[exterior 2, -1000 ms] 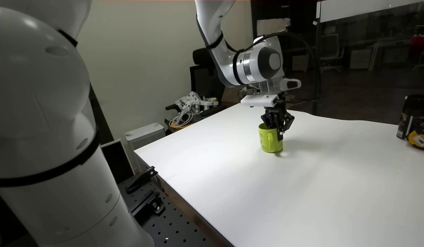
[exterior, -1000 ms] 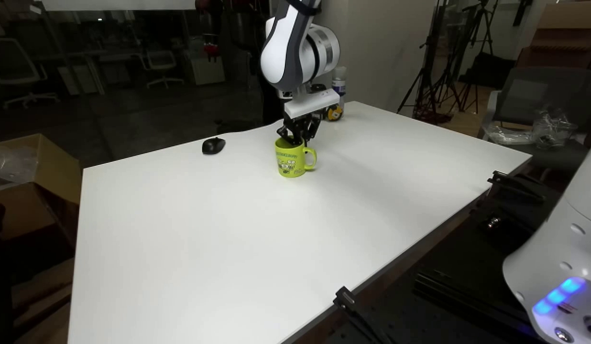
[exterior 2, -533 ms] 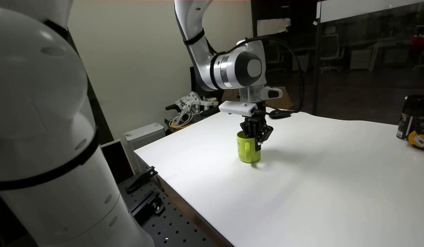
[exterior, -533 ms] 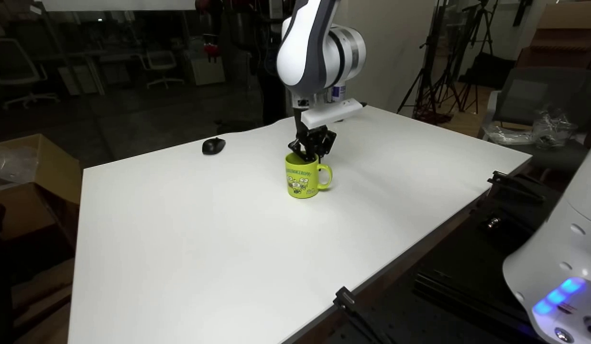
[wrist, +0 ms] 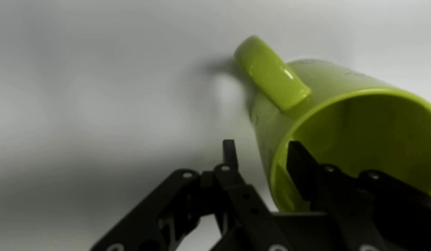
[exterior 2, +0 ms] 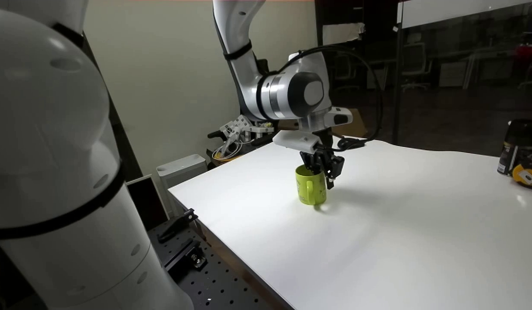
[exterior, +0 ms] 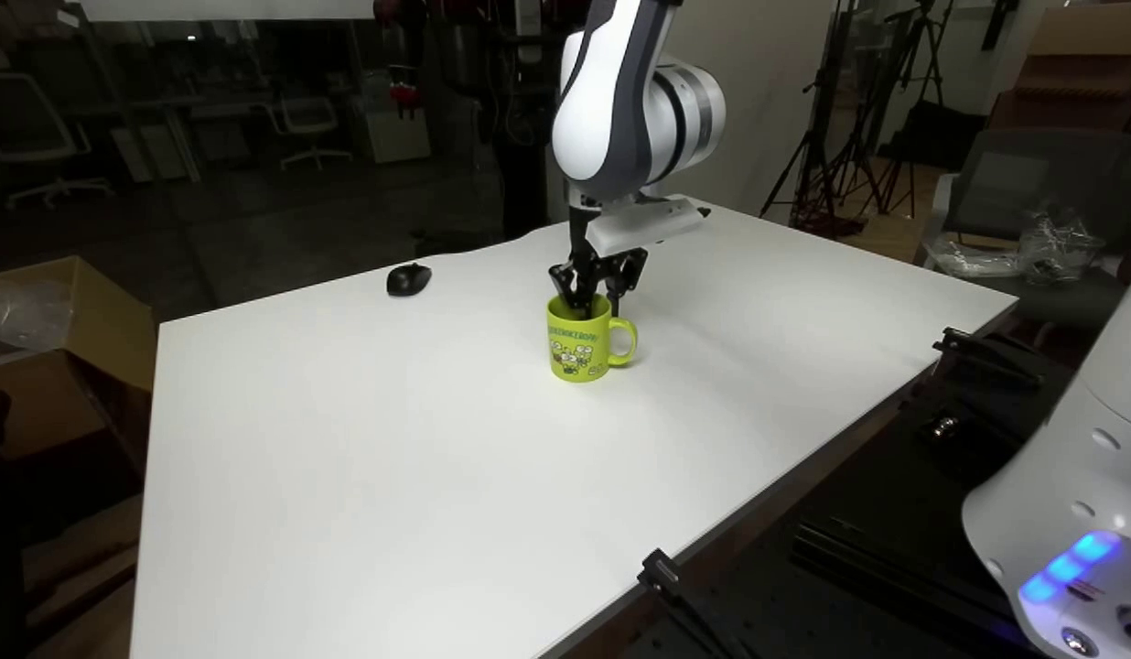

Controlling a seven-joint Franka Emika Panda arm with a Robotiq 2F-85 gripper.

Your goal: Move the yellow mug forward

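Note:
The yellow mug point(exterior: 579, 352) stands upright on the white table point(exterior: 373, 458), with its printed side and handle showing. It also shows in an exterior view point(exterior 2: 310, 189) and fills the right of the wrist view point(wrist: 362, 132). My gripper point(wrist: 262, 142) is open astride the mug's rim: one finger is inside the mug, the other outside with a gap to the wall. In both exterior views the gripper point(exterior: 599, 311) point(exterior 2: 324, 178) comes down from above at the mug's rim, slightly tilted. The inner fingertip is hidden in the mug in the exterior views.
A black mouse point(exterior: 408, 279) lies near the table's far edge. A dark bottle point(exterior 2: 519, 148) and a yellow-black round object point(exterior 2: 528, 174) stand at the table's side. Black clamps point(exterior: 662, 572) sit at the table edge by the robot base point(exterior: 1078, 513).
The mug and gripper moved together across the table towards the robot base side, then the mug stopped. In the last half second the fingers spread off the rim and the hand tilted slightly.

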